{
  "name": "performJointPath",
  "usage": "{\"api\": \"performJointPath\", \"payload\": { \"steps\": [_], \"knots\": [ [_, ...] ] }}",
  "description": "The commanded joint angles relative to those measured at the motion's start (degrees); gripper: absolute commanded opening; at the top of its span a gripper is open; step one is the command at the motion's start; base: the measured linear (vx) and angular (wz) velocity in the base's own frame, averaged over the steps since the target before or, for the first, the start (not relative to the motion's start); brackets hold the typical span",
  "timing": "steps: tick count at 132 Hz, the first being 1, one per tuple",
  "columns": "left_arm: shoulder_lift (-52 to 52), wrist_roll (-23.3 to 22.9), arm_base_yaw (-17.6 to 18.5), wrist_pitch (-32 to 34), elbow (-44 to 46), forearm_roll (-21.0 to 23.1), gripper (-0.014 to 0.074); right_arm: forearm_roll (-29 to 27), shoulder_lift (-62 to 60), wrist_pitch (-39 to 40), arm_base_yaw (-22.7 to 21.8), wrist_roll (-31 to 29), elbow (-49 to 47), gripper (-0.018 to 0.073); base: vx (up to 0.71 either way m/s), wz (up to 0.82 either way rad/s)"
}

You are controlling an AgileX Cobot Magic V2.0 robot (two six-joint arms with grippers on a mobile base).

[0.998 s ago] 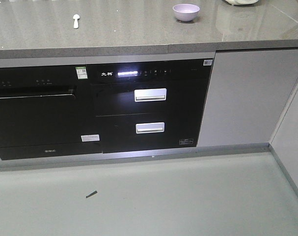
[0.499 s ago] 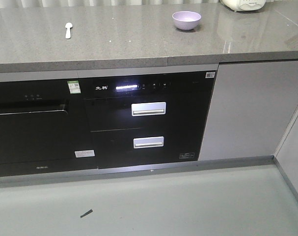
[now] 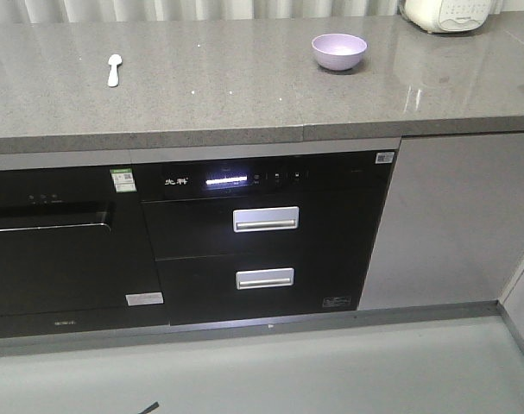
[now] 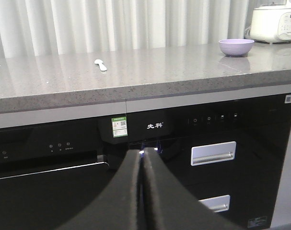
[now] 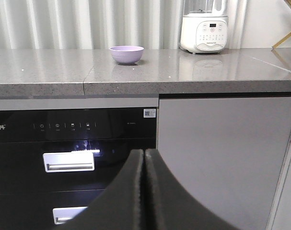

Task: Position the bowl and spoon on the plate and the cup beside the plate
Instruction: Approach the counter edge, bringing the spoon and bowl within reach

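We see even, fairly bright indoor light with no hard shadows. The polished grey speckled stone countertop (image 3: 244, 86) carries pale glare toward its right end, where the white plastic kitchen appliance (image 5: 203, 31) is mirrored in it. The round lavender-purple plastic bowl (image 3: 338, 50) throws only a faint, soft shadow. The glossy black oven front (image 3: 262, 233) stays dark, and its white lit display strip (image 3: 226, 180) blooms slightly. In the wrist views the black left gripper (image 4: 142, 153) and black right gripper (image 5: 144, 151) are soft-edged, near-featureless silhouettes close to the lens. We find the front view a little grainy.
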State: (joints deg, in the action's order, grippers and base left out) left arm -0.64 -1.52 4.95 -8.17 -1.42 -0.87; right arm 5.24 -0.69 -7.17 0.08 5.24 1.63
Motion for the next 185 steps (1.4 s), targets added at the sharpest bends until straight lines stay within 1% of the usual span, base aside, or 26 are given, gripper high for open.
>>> {"api": "performJointPath", "payload": {
  "steps": [1,185],
  "knots": [
    [-0.9,-0.3,0.4,4.0,-0.6,0.0,-0.0006,0.2,-0.2,4.5,0.0,-0.5,0.4,-0.0001,0.20,0.01],
    [-0.9,-0.3,0.4,4.0,-0.6,0.0,-0.0006,0.2,-0.2,4.5,0.0,-0.5,0.4,-0.0001,0.22,0.02]
  ]
}}
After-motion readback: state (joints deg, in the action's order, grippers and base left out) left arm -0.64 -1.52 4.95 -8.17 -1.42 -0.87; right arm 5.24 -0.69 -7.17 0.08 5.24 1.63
